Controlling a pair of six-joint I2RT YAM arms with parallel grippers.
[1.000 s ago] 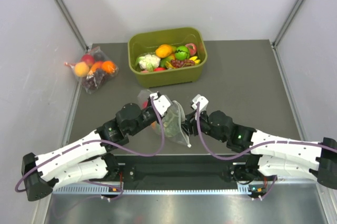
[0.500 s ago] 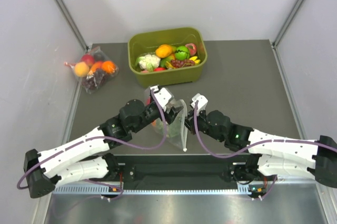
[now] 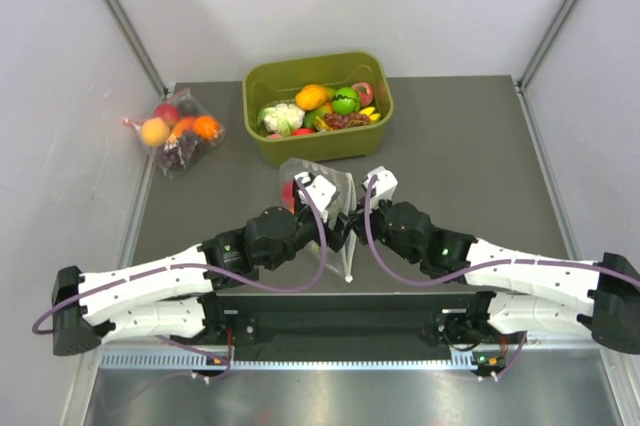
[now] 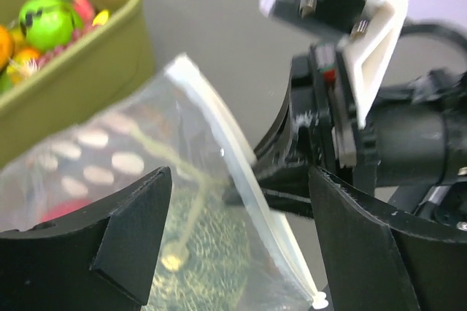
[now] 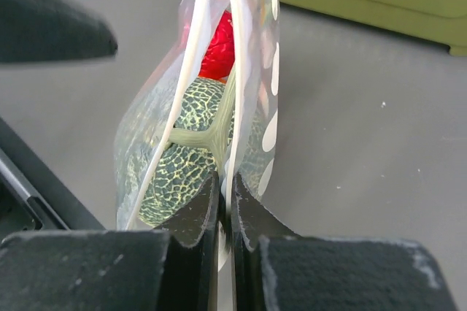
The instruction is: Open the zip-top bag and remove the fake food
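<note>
My right gripper [image 5: 226, 188]: pinched on zip-top bag [image 5: 267, 136] rim, 3 o'clock, steadying it upright. My left gripper [image 4: 237, 183]: spread, 9 o'clock, likely for the opposite lip.

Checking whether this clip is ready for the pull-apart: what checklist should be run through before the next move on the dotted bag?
1. The right gripper is shut on the rim of the zip-top bag: ok.
2. The left gripper is open, with its fingers either side of the bag: ok.
3. The left gripper is lined up on the opposite lip only: cannot tell.
4. The mouth is unzipped along its whole length: cannot tell; it looks parted in the right wrist view.
5. The dark green pumpkin and red fruit are inside the bag, not yet removed: ok.
</note>
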